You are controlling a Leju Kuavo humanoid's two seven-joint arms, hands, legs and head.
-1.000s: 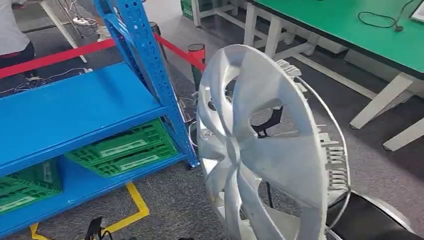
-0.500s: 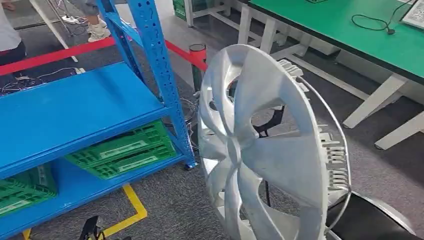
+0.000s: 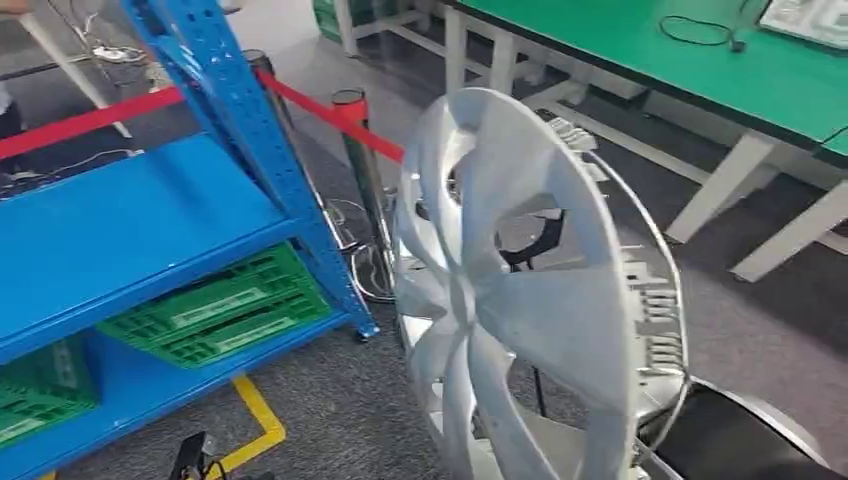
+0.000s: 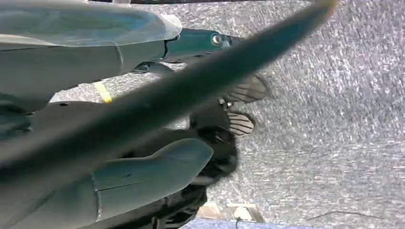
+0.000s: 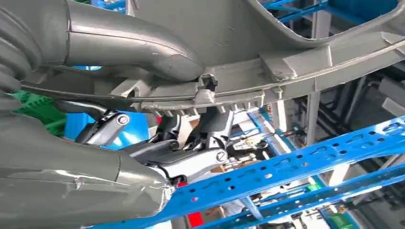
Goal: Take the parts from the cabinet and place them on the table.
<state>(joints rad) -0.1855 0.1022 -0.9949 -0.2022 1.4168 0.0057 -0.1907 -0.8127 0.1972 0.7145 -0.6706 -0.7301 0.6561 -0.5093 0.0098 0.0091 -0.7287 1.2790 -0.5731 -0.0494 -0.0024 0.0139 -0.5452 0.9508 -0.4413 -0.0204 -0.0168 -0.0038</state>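
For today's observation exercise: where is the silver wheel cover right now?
In the head view, the wheel cover stands on edge right of the blue shelving, gripped at its rim by the right hand.

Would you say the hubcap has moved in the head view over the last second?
No; the hubcap keeps its place in frame, while the blue shelf slid left, so the camera turned.

light: bright, even, indoor | glare: soft sheen on the silver wheel cover (image 3: 520,290) | blur: slight smear at 9 o'clock over the blue shelf (image 3: 130,230) | left wrist view: bright, near dark bar out of focus, grainy carpet (image 4: 334,119)
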